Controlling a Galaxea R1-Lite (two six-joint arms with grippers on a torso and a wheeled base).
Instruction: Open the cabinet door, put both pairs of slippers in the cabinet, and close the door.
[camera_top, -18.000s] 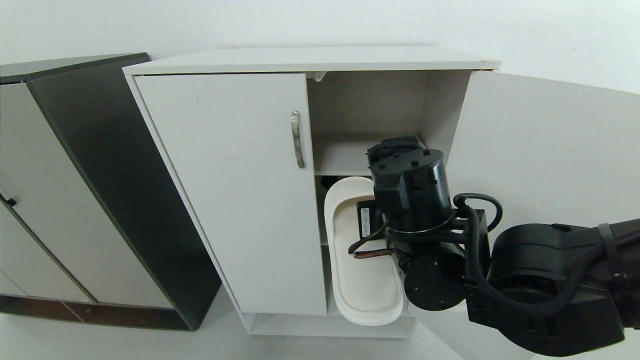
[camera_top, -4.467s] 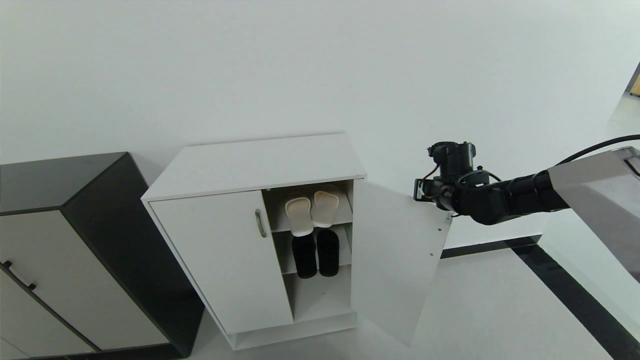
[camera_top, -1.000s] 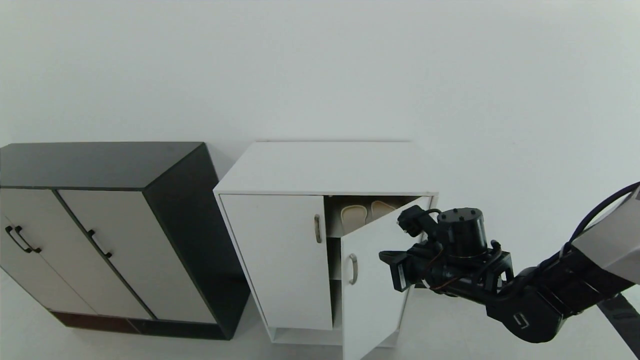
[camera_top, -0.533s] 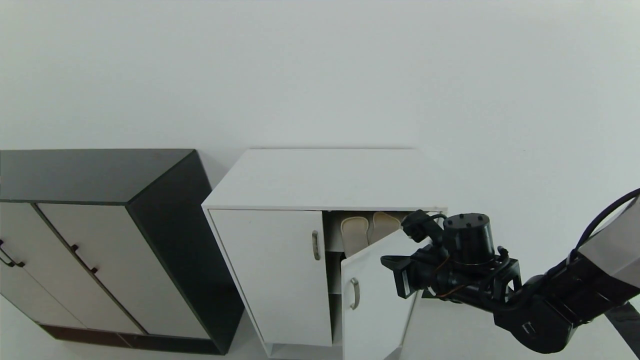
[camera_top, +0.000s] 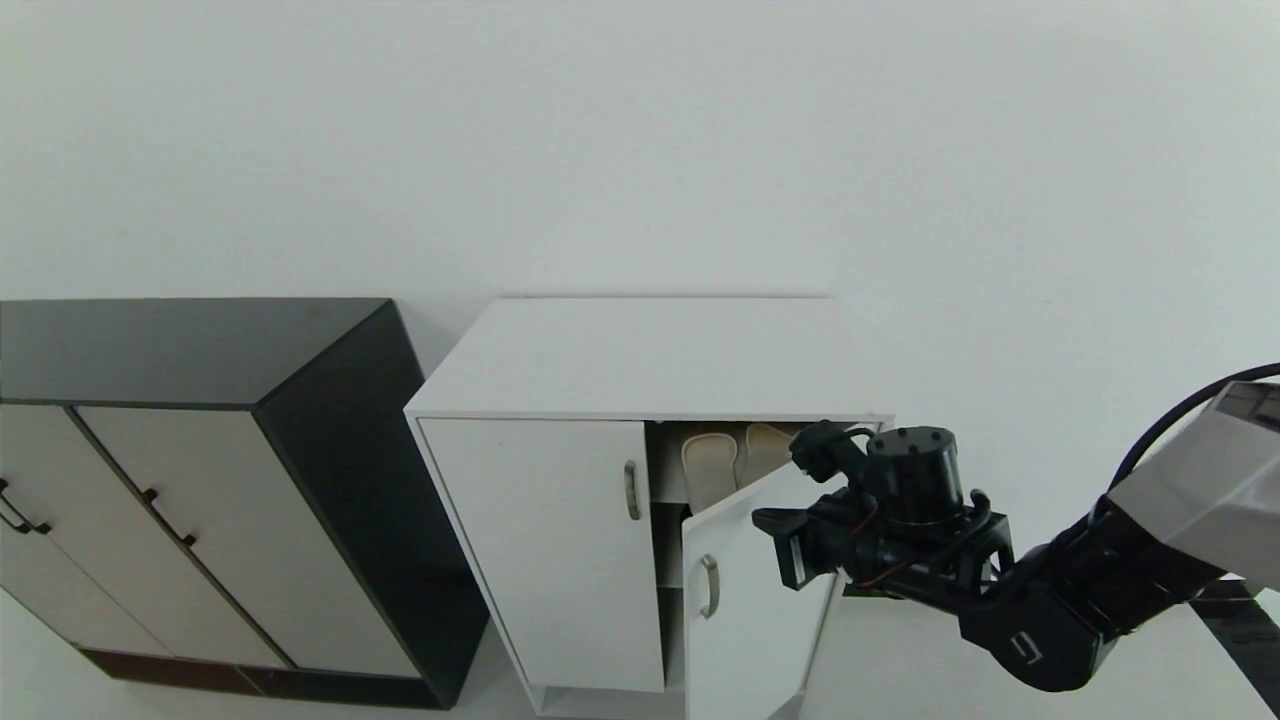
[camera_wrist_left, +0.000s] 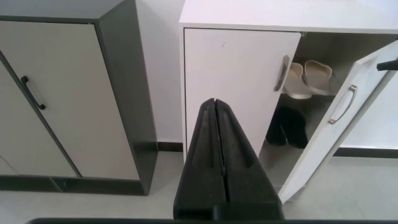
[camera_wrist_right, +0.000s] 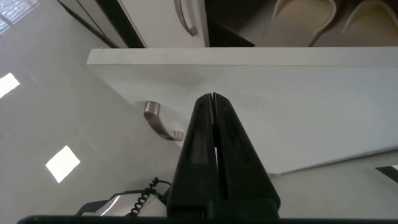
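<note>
Sitting tip-first against the outer face of the ajar right door (camera_top: 745, 610): right gripper (camera_top: 815, 442), fingers pinched together, holding nothing. Door hinges at 3 o'clock of the white cabinet (camera_top: 640, 355), its free edge swung out and its handle (camera_top: 708, 586) vertical. Light slippers (camera_top: 708, 468) on top shelf, black slippers (camera_wrist_left: 287, 126) one shelf down, long axes front-to-back. Left gripper (camera_wrist_left: 214, 106) closed, empty, well back. Dark cabinet (camera_top: 200, 350) at 9 o'clock. Pale floor (camera_top: 900, 680), white wall (camera_top: 640, 150).

White cabinet (camera_top: 640, 352), right door (camera_top: 742, 625) half open; beige slippers (camera_top: 706, 468) sit high inside it, black pair (camera_wrist_left: 286, 126) just beneath them.
</note>
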